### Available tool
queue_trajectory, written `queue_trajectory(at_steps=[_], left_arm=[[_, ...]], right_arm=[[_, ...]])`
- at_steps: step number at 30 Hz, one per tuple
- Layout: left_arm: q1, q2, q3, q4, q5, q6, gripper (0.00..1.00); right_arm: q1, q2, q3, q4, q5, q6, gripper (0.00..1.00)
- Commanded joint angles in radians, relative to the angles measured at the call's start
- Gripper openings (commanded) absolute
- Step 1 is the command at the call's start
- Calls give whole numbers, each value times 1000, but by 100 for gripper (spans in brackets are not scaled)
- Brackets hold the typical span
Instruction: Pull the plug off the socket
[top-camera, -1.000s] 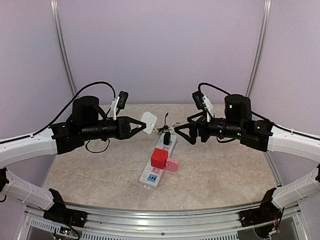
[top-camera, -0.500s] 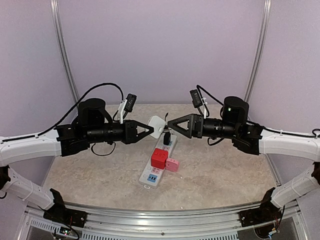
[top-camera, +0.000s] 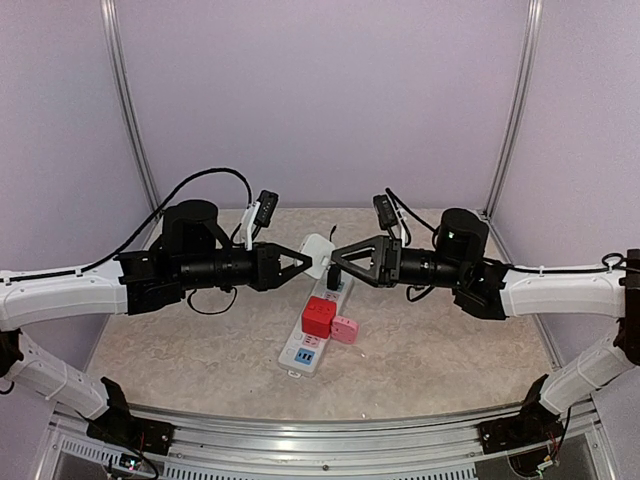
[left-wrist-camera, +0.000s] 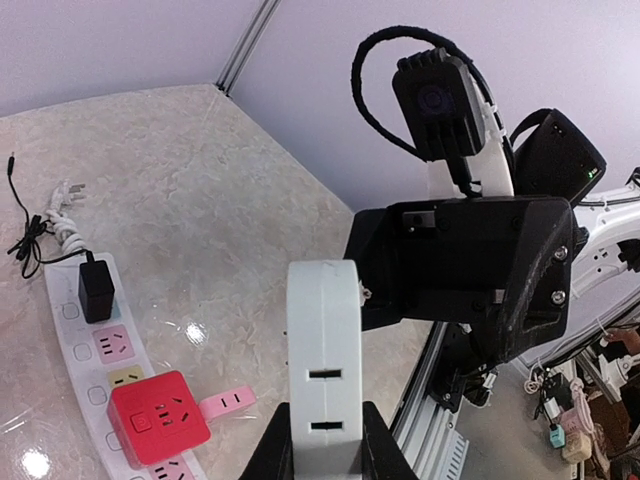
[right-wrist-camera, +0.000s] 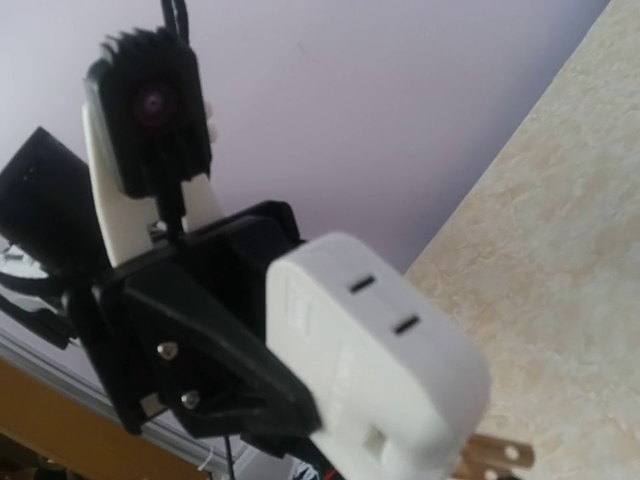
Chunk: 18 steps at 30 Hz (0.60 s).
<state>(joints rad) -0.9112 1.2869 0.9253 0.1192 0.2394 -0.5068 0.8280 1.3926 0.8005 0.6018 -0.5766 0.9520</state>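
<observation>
The socket (top-camera: 299, 352) is a long white power strip lying mid-table; it also shows in the left wrist view (left-wrist-camera: 68, 335). A red cube plug and a black plug (top-camera: 333, 276) sit in it, with a pink plug at the red cube's side. My left gripper (top-camera: 306, 261) is shut on a flat white plug (top-camera: 317, 250) and holds it in the air above the strip's far end. The left wrist view shows this plug edge-on (left-wrist-camera: 325, 350) between the fingers. My right gripper (top-camera: 335, 258) points at the plug from the right, almost touching. Its own fingers do not show in the right wrist view, which the plug (right-wrist-camera: 380, 350) partly fills.
The strip's white cord (left-wrist-camera: 62, 215) lies bundled at its far end beside a thin black cable (left-wrist-camera: 20, 225). The two arms meet nose to nose over the strip. A metal rail (top-camera: 320, 440) runs along the near table edge. Purple walls close the back and sides.
Both grippers have moved toward each other over the strip. The left one carried the white plug to the right and the right one moved left until nearly touching it.
</observation>
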Motion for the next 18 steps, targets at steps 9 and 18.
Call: queue_trajectory(at_steps=[9, 18], left_arm=[[-19, 17, 31, 28, -22, 19, 0], [-26, 21, 34, 36, -21, 26, 0]], right_arm=[[13, 37, -14, 70, -14, 29, 64], [15, 51, -18, 82, -9, 35, 59]])
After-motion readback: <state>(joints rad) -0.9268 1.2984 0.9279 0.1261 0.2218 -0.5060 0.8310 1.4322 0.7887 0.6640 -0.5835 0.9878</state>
